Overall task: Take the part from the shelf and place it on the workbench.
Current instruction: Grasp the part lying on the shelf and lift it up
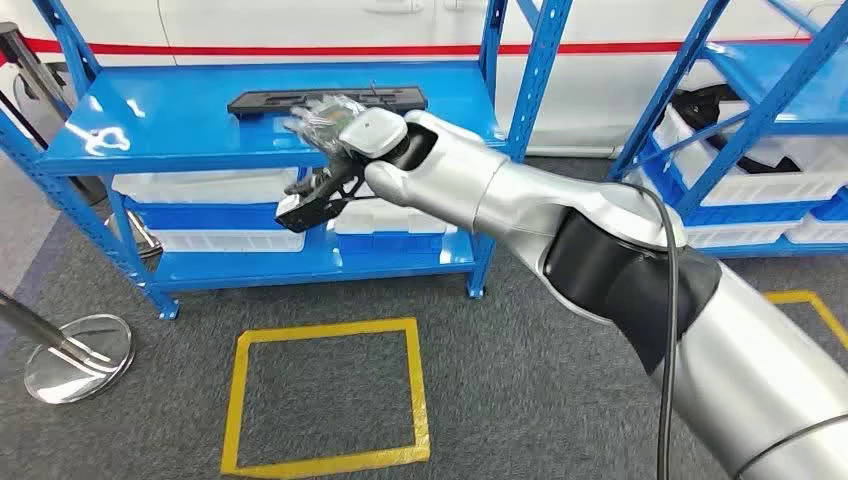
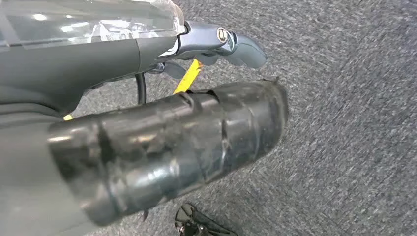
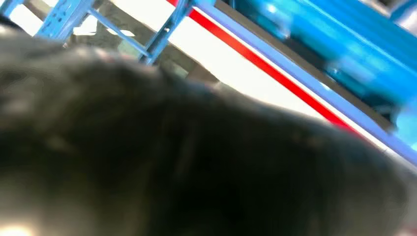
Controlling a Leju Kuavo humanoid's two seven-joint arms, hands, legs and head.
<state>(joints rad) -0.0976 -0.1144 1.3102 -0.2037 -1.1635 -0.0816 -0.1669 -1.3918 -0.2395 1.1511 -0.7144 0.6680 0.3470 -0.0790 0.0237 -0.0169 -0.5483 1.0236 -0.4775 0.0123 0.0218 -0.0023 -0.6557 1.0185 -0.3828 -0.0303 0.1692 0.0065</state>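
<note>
A long flat black part (image 1: 330, 100) lies on the top deck of the blue shelf (image 1: 200, 130). My right arm reaches forward from the lower right. The right hand (image 1: 325, 120) is motion-blurred at the part's near edge, with its fingers stretched toward the part and nothing in them. Whether it touches the part I cannot tell. In the right wrist view a dark blur lies close in front of the shelf rail (image 3: 295, 73). My left hand (image 2: 216, 42) hangs over the grey carpet, its fingers out and holding nothing.
White bins (image 1: 210, 185) fill the lower decks of the shelf. A second blue shelf (image 1: 760, 110) with white bins and dark parts stands at the right. A yellow tape square (image 1: 330, 400) marks the carpet, and a chrome post base (image 1: 78, 355) sits at the left.
</note>
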